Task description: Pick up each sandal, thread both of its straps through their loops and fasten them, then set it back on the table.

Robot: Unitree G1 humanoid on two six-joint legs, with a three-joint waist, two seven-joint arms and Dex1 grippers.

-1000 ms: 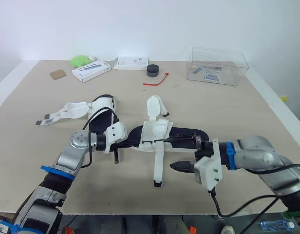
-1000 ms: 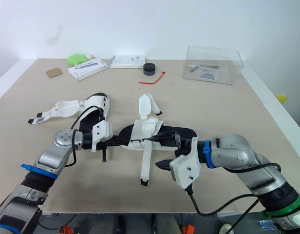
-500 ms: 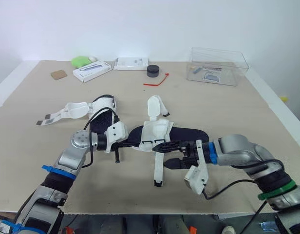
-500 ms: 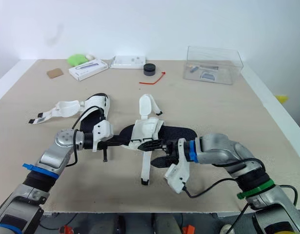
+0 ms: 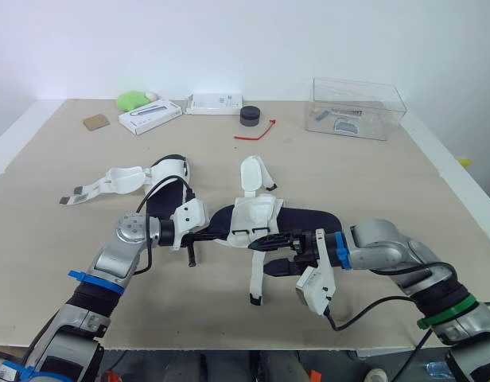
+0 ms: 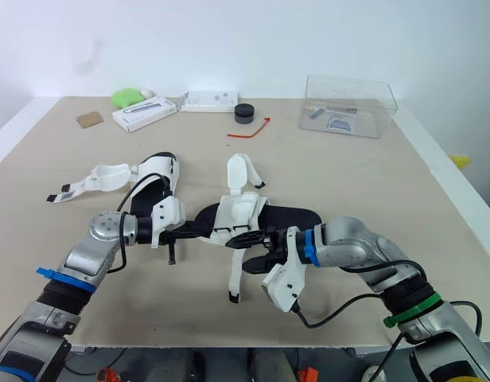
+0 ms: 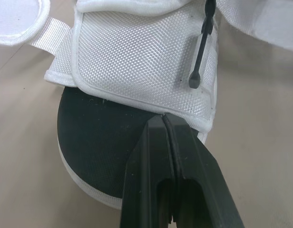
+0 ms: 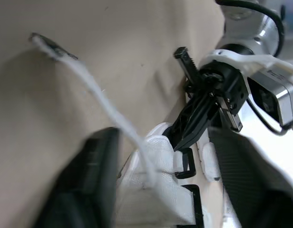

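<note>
Sandal (image 5: 265,216) first: black sole, white upper, lying across the middle of the table (image 5: 372,175), nearer the front edge. One strap (image 5: 257,278) is loose and trails from the upper toward the front edge, its dark tip resting on the tabletop. A second strap flap (image 5: 251,175) sticks out on the far side, unfastened too.

From where I stand, the left gripper (image 7: 163,118) has its two black fingers pressed together on the sandal, nothing seen between them, their tips at the seam where the white upper meets the black sole. The right gripper (image 5: 270,253) comes in low from the other side with its fingers spread apart; the loose strap runs between them, and I can't tell whether either finger touches it.

Behind and to the left lies the second sandal (image 5: 161,179), with its own straps (image 5: 94,187) spread out flat toward the table's left edge.

Along the far edge sit a green lump (image 5: 131,99), a brown card (image 5: 95,122), two white boxes (image 5: 149,116) (image 5: 215,103), a black puck (image 5: 250,115) and a red tie (image 5: 255,132). A clear box (image 5: 358,107) stands in the far right corner with a few small items inside.
</note>
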